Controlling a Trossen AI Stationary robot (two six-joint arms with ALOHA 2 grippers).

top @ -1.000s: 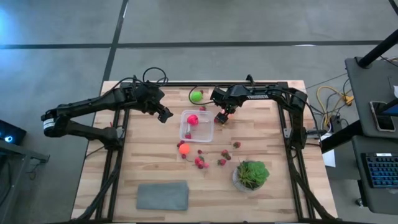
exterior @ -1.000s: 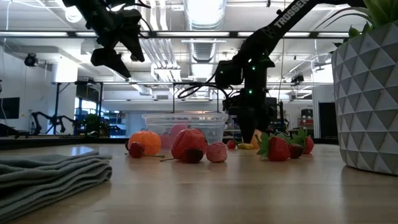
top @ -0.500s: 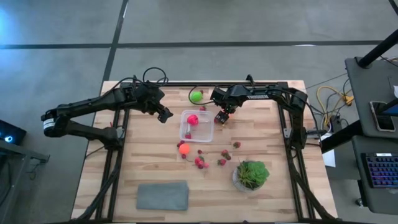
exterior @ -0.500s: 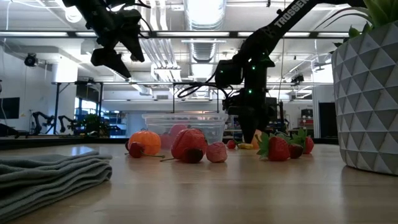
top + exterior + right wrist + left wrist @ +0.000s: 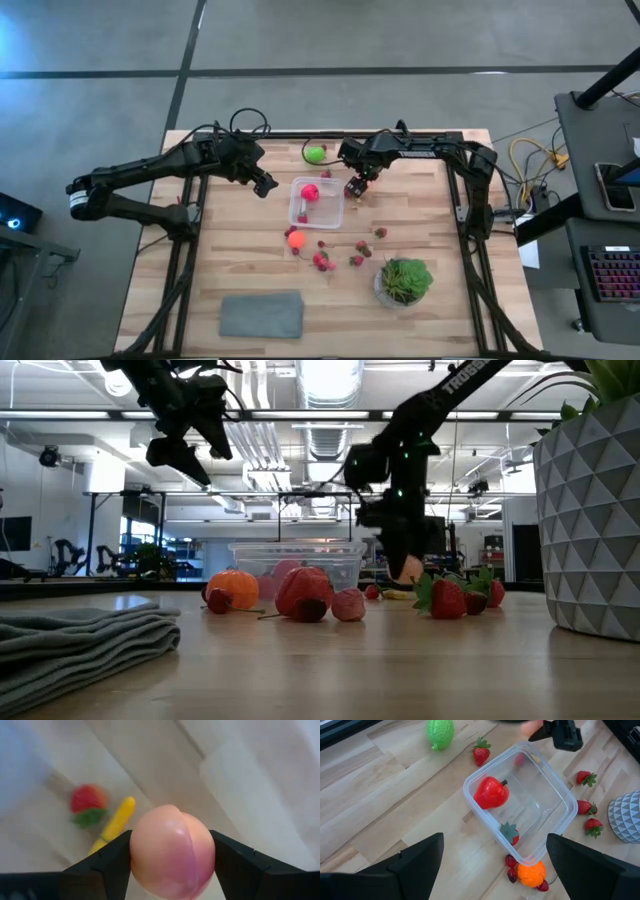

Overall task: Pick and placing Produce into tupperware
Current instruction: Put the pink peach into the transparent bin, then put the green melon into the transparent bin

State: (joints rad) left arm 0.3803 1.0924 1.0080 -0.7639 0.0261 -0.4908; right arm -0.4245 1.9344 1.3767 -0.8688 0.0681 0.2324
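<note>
Right gripper [image 5: 172, 851] has the pink-peach fruit [image 5: 172, 852] pinched between its fingers, just off the tabletop near the far edge beside the clear tupperware [image 5: 317, 203], ready to carry over, while the left gripper [image 5: 264, 184] hangs wide-open alongside.

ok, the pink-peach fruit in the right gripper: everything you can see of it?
The pink-peach fruit is a smooth, glossy, rounded toy piece, pale peach shading to pink, with a seam crease down its face. The right gripper is shut on it, one dark finger on each side. It hangs clear of the wooden table, just beyond the clear tupperware on the right arm's side. A small strawberry and a yellow piece lie on the table below.
</note>
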